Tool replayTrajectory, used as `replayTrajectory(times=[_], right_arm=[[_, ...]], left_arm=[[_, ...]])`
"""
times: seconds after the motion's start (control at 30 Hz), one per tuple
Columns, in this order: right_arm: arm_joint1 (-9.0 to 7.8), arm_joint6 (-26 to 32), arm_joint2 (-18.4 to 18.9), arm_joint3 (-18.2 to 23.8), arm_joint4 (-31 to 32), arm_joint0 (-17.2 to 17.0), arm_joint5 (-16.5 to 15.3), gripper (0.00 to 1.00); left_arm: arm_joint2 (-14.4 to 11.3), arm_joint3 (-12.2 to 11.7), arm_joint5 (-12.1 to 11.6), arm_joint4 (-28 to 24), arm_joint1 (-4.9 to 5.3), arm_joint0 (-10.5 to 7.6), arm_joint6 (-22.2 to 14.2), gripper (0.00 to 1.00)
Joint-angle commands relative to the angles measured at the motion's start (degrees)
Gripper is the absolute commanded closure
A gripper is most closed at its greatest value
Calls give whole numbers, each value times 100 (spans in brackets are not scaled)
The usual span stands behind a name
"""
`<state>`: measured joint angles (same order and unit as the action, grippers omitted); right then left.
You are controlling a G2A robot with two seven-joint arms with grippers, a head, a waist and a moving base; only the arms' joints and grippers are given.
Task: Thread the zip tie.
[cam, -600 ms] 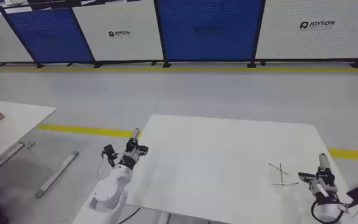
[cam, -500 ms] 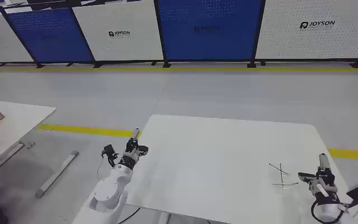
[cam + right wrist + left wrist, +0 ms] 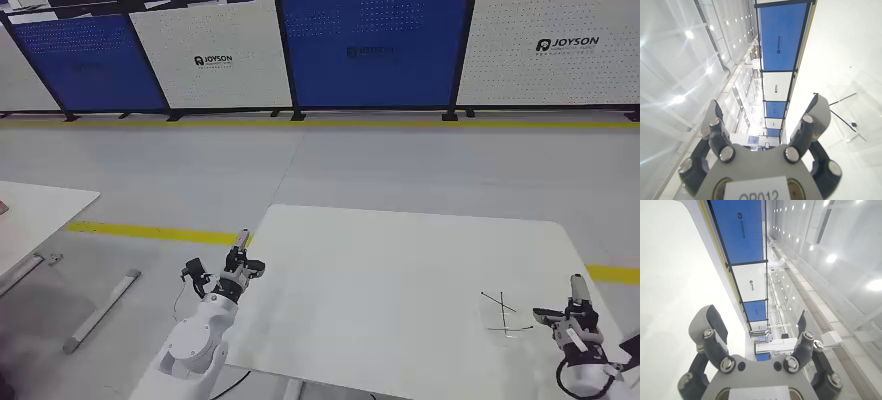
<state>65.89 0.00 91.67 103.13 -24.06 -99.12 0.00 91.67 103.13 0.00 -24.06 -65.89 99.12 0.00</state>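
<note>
Right gripper (image 3: pixel 765 100) hangs with its jaws spread wide and nothing between them, parked at the near right corner of the table (image 3: pixel 400 290). Just beside it sit the zip ties (image 3: pixel 843 121), thin black strips, two of them crossed, lying in what looks like a clear tray (image 3: pixel 866 109). Over on the far side, the left gripper (image 3: pixel 757 313) is equally wide and equally empty, poised at the table's left edge, well apart from the ties. So nothing is picked up yet, and here is where it could slip. Those strips lie flat and thin, so a pinch from above may close on nothing or skate one along the tray floor. The crossed pair is a trap too: grab at the overlap and two may come up together, or one flicks away. The tray wall looks hard to judge, being see-through, and a finger could clip it and shove the whole thing. And with the left arm so far off, the hand-over needs a long reach. Any droop in the tail and the tip will likely miss the tiny head slot.
</note>
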Motion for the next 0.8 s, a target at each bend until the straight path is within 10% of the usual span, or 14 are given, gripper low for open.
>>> replayTrajectory(times=[0.0,0.03,0.33,0.77], right_arm=[[0,0,0,0,0,0,0,0],[-19,187,3,41,186,19,64,0],[-186,1958,634,216,867,33,513,0],[-186,1958,634,216,867,33,513,0]], left_arm=[[0,0,0,0,0,0,0,22],[0,0,0,0,0,0,0,0],[0,0,0,0,0,0,0,0],[0,0,0,0,0,0,0,0]])
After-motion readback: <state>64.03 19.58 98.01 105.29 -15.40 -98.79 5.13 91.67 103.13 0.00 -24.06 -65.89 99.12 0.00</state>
